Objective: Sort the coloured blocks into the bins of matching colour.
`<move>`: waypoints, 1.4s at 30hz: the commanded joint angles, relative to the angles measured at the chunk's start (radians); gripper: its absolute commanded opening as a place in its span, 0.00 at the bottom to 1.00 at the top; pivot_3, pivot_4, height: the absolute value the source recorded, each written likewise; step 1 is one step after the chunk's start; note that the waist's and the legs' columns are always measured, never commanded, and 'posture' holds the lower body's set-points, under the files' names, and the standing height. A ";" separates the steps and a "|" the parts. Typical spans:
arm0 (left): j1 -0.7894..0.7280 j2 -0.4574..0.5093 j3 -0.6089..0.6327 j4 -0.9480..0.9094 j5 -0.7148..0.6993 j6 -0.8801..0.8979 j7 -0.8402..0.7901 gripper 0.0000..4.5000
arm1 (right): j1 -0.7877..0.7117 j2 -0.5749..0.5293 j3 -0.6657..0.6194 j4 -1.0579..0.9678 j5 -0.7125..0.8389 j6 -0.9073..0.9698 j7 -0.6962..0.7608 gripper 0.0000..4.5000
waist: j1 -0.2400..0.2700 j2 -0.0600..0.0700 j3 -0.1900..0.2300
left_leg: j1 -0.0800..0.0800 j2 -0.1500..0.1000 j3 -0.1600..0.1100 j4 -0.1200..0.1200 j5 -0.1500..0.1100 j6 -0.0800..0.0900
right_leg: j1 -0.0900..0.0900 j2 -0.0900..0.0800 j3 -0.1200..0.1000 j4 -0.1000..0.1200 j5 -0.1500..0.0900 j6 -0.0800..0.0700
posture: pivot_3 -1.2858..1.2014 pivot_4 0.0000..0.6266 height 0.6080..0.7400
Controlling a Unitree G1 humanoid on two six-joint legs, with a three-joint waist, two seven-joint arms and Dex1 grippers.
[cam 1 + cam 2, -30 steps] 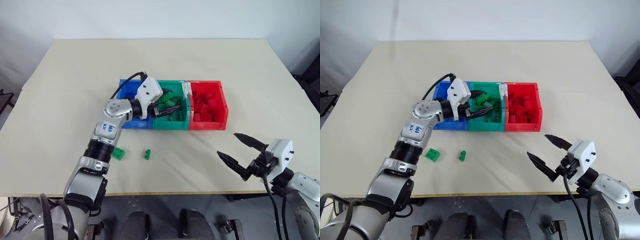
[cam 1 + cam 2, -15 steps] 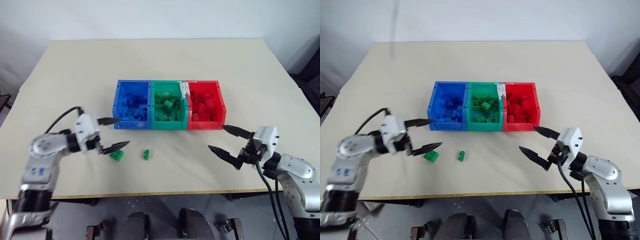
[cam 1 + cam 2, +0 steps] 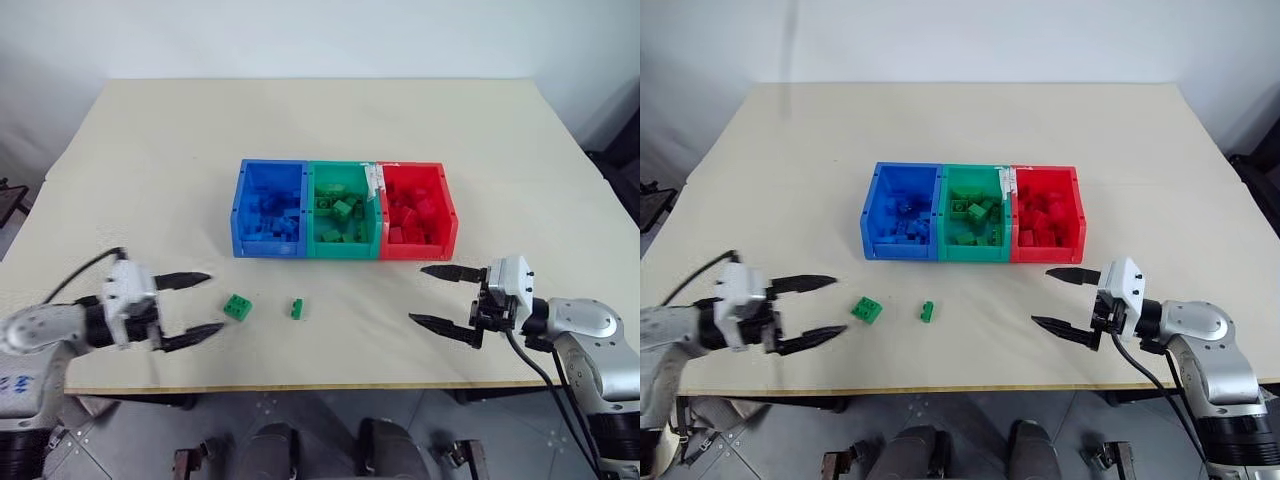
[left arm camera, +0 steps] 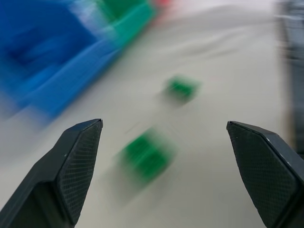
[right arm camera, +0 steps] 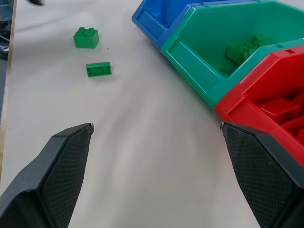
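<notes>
Black fingers of the left gripper (image 3: 185, 308) stand spread wide with nothing between them, low over the table's near edge at about eight o'clock from the bins (image 3: 343, 210), pointing across toward the two loose green pieces. The right gripper (image 3: 448, 297) is just as wide and just as empty, at about five o'clock from the bins, tips aimed inward toward the table's middle. Nearest the left tips, at their three o'clock, lies the squarer green block (image 3: 237, 307), studs up and turned cornerwise so it has no strong long axis; beyond it, still at three o'clock, sits the narrower green block (image 3: 296, 309), whose long axis seems to run roughly twelve to six, toward the bins. Both rest on the bare table (image 3: 130, 190), apart from each other and at about six to seven o'clock from the green bin (image 3: 343, 242), the middle of the three joined trays, with the blue bin (image 3: 268, 247) at its nine o'clock and the red bin (image 3: 419, 249) at its three. I judge the main risk to be a closing on the squarer block across its corners: set diagonal to the fingers, it could twist or squirt out. A low sideways approach might also nudge it into its neighbour. And since the trays touch, a release near the blue wall could drop green among blue.
</notes>
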 commanded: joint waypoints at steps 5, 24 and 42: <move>-0.311 -0.081 -0.308 0.093 0.259 -0.039 0.061 0.98 | 0.137 -0.057 -0.094 -0.095 0.015 -0.002 -0.018 1.00 | 0.013 0.001 0.000 | 0.000 0.000 0.002 0.000 0.000 0.000 | 0.000 0.003 0.000 0.000 0.000 0.000 | 0.52 0.24 1.00; -0.479 -0.205 -0.480 0.422 0.423 -0.185 -0.008 0.72 | 0.327 -0.046 -0.179 -0.203 0.043 -0.009 -0.054 1.00 | 0.015 0.001 0.000 | 0.001 0.003 0.006 0.002 0.001 0.001 | 0.000 0.006 0.003 0.000 0.001 0.002 | 0.52 0.24 1.00; -0.685 -0.369 -0.362 0.464 0.365 -0.186 0.147 0.32 | 0.211 0.080 -0.227 -0.235 0.151 0.068 -0.261 1.00 | 0.022 0.000 0.000 | -0.002 0.002 0.003 0.005 0.001 0.001 | 0.000 0.006 0.001 0.000 0.001 0.002 | 0.52 0.24 1.00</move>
